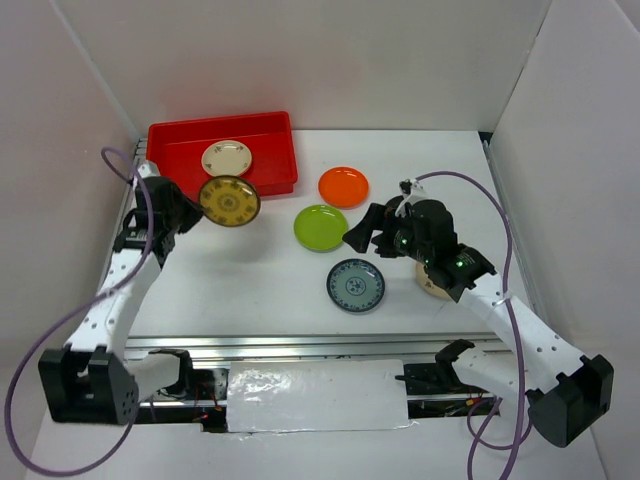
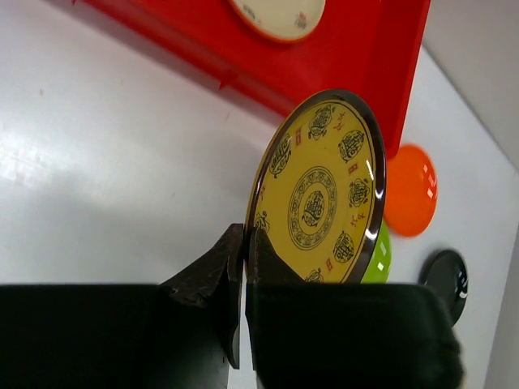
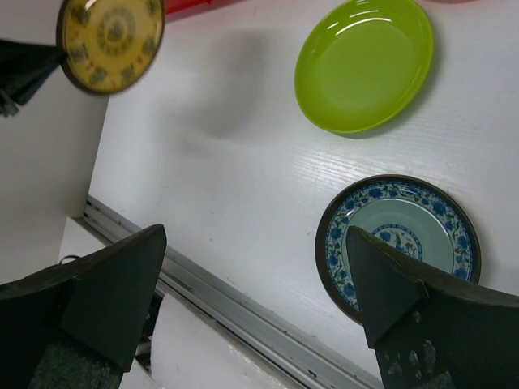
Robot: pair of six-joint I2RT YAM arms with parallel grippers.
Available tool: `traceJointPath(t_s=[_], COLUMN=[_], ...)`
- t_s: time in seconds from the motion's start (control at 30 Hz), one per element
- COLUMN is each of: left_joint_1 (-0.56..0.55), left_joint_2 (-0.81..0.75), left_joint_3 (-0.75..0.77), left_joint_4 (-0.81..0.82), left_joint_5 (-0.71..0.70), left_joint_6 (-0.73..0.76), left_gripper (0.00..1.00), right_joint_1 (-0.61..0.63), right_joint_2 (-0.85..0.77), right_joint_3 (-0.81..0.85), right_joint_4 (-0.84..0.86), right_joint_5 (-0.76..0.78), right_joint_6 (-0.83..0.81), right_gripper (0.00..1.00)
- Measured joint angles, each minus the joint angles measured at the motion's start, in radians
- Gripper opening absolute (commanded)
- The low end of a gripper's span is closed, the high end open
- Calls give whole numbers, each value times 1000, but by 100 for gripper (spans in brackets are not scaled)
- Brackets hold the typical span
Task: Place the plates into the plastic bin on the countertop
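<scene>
The gold-patterned plate is lifted off the countertop, just off the middle of the front edge of the red bin, which sits at the surface's far left corner. The left wrist view shows the left gripper clamped on the plate's rim. One cream plate lies in the bin. Mid-surface lie one orange plate, one lime green plate and one blue-patterned plate. The right wrist view shows the right gripper spread wide and empty above them. The top view alone shows a second cream plate, half hidden under that arm.
</scene>
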Motion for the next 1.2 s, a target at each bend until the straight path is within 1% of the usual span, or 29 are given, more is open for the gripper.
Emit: traceJointPath(t_s=[0.07, 0.2, 0.3, 0.43, 0.5, 0.57, 0.63, 0.7, 1.13, 1.17, 1.2], left_joint_1=[47, 130, 170, 185, 190, 192, 193, 195, 207, 209, 211], left_joint_2=[93, 333, 568, 871, 1010, 1124, 1191, 1219, 1203, 1202, 1202], left_joint_3=[53, 205, 377, 650, 808, 932, 998, 1014, 855, 845, 843], left_joint_4=[45, 137, 215, 287, 280, 285, 280, 277, 283, 281, 276], left_joint_5=[31, 101, 135, 181, 207, 222, 232, 232, 202, 202, 203], left_joint_6=[-12, -46, -69, -94, -105, -106, -107, -107, -104, -104, -103], left_gripper=[0, 0, 0, 0, 0, 0, 0, 0, 0, 23, 36], right_joint_1=[0, -8, -18, -32, -35, -36, -37, -39, -48, -48, -48], right_joint_2=[10, 42, 81, 121, 131, 138, 143, 146, 204, 206, 206], right_joint_3=[1, 4, 13, 16, 16, 19, 23, 27, 54, 54, 54], right_joint_4=[4, 11, 21, 38, 46, 51, 54, 55, 72, 71, 71], right_joint_5=[-1, -12, -27, -61, -77, -92, -104, -108, -121, -122, -122], right_joint_6=[0, 0, 0, 0, 0, 0, -1, -4, -18, -18, -18], right_gripper=[100, 100, 100, 100, 100, 100, 100, 100, 100, 100, 100])
